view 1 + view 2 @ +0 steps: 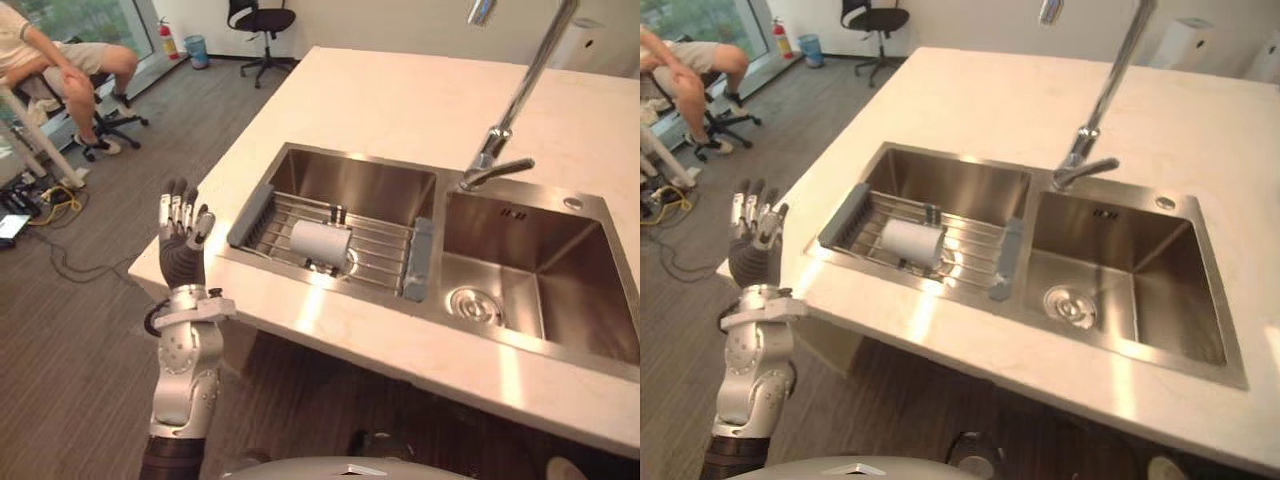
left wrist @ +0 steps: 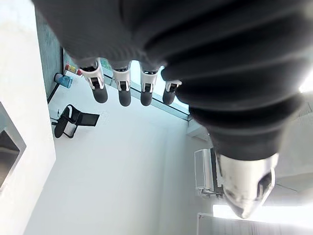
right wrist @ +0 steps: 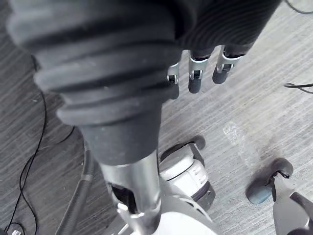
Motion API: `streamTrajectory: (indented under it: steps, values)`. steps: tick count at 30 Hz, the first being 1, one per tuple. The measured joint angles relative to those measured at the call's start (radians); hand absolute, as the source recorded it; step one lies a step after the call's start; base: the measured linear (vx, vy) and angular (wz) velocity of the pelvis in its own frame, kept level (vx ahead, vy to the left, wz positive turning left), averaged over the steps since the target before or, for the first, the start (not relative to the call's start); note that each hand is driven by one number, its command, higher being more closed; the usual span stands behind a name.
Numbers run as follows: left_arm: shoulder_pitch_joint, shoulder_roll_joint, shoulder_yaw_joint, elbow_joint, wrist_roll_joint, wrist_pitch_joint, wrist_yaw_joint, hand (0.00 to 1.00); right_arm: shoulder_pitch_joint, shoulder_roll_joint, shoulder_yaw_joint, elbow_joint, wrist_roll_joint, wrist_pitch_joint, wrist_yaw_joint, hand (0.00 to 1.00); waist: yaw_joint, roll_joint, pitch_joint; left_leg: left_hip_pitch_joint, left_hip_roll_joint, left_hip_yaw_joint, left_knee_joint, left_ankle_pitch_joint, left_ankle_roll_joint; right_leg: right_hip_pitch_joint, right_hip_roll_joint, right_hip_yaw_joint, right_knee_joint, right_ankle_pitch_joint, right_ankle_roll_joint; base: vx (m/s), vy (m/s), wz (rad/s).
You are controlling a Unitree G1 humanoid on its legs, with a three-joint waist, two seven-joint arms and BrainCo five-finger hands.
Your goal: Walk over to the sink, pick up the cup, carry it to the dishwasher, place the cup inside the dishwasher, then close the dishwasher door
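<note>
While my left hand (image 1: 182, 245) hovers open and empty beside the counter (image 1: 400, 100), the cup (image 1: 320, 242) lies on its side on the wire rack (image 1: 385, 258) in the sink (image 1: 370, 185): pickup stage. Next, I judge, reach over the rim and curl round it; my right hand (image 3: 194, 81) hangs relaxed, empty.

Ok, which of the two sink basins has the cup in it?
The left basin, spanned by a wire rack; the white cup lies on its side on that rack. The right basin has no rack.
</note>
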Motion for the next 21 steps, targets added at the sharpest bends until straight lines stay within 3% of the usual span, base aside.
streamTrajectory:
  steps: [2, 4, 6, 7, 10, 14, 21]
  values:
    - [0.001, 0.001, 0.0, -0.001, -0.001, 0.001, -0.007, 0.0, 0.009, -0.004, 0.002, -0.007, 0.016, 0.011, 0.0, 0.0, 0.013, -0.007, 0.004, -0.013, 0.015, 0.05, -0.014, -0.021, 0.009, 0.048, -0.009, -0.001, -0.031, 0.008, -0.007, 0.08, -0.019, 0.09]
    - [0.006, 0.006, -0.001, -0.022, 0.0, 0.0, -0.036, 0.0, 0.021, -0.013, 0.004, -0.025, 0.017, 0.021, 0.001, 0.0, 0.02, -0.007, 0.004, -0.028, 0.02, 0.068, -0.111, 0.0, 0.017, 0.079, -0.03, 0.001, -0.052, 0.009, 0.007, 0.09, 0.034, -0.07]
    - [0.012, 0.01, -0.002, -0.064, -0.001, 0.0, -0.057, 0.0, 0.03, -0.025, 0.003, -0.035, 0.017, 0.019, 0.001, 0.0, 0.022, 0.016, -0.007, -0.036, 0.039, 0.069, -0.231, 0.181, 0.023, 0.084, -0.028, 0.015, -0.057, 0.003, 0.044, 0.17, 0.17, -0.26]
    - [0.018, 0.014, 0.003, -0.091, -0.005, 0.003, -0.077, 0.0, 0.029, -0.036, 0.003, -0.034, 0.018, 0.022, 0.001, 0.0, 0.023, 0.036, -0.021, -0.025, 0.044, 0.065, -0.252, 0.214, -0.022, 0.081, -0.025, 0.043, -0.058, 0.006, 0.063, 0.2, 0.246, -0.45]
    - [0.011, 0.041, -0.002, -0.124, -0.023, 0.024, -0.12, 0.0, 0.025, -0.03, 0.005, -0.033, 0.02, 0.038, 0.0, 0.0, 0.018, 0.01, -0.049, -0.006, -0.002, 0.126, -0.362, 0.215, -0.023, 0.018, -0.06, 0.097, -0.074, 0.031, 0.095, 0.11, 0.192, -0.36]
    - [-0.015, 0.042, -0.065, -0.093, -0.041, 0.058, -0.178, 0.0, 0.028, -0.003, -0.044, -0.033, 0.033, 0.03, 0.0, 0.0, -0.007, 0.014, -0.052, 0.003, -0.05, 0.139, -0.493, 0.26, 0.004, -0.015, -0.096, 0.086, -0.089, 0.065, 0.127, 0.03, 0.132, 0.08]
    - [-0.016, 0.038, -0.205, -0.03, -0.037, 0.077, -0.265, 0.0, 0.061, 0.006, -0.092, -0.035, 0.055, 0.012, 0.003, 0.0, -0.019, 0.041, -0.084, 0.049, -0.034, 0.15, -0.552, 0.269, -0.008, 0.015, -0.074, 0.082, -0.141, 0.081, 0.124, -0.02, 0.006, -0.04]
